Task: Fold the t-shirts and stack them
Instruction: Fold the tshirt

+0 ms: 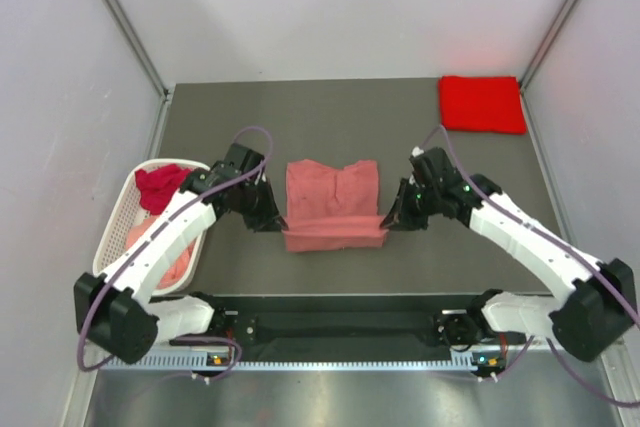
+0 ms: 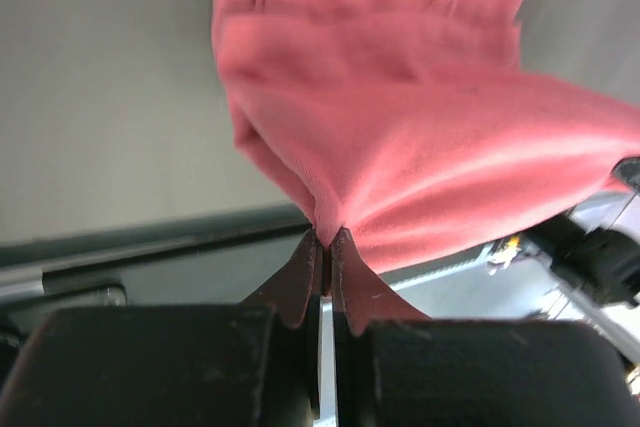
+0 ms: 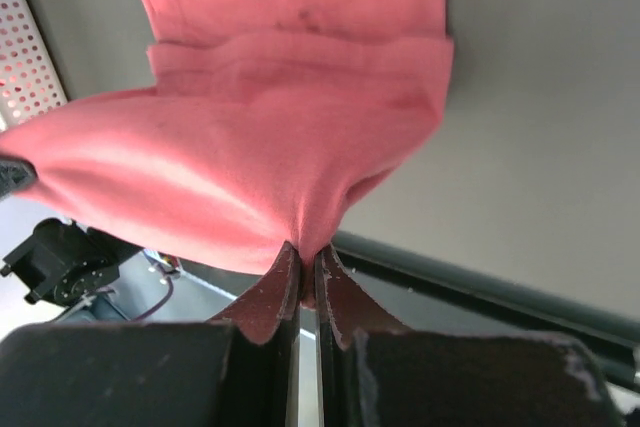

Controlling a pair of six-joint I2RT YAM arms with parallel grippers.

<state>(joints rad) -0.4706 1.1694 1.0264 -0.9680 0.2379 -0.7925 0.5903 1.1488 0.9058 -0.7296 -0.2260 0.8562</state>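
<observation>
A salmon pink t-shirt (image 1: 332, 199) lies in the middle of the table, its near edge lifted and stretched between both grippers. My left gripper (image 1: 278, 225) is shut on the shirt's near left corner (image 2: 330, 217). My right gripper (image 1: 388, 223) is shut on the near right corner (image 3: 305, 232). A folded bright red t-shirt (image 1: 482, 104) lies at the far right corner. A dark crimson shirt (image 1: 160, 187) and a pale pink shirt (image 1: 170, 257) lie in the white basket (image 1: 112, 237) on the left.
The white slotted basket stands at the table's left edge beside my left arm, and its wall shows in the right wrist view (image 3: 25, 57). A black rail (image 1: 340, 325) runs along the table's near edge. Grey walls enclose the table.
</observation>
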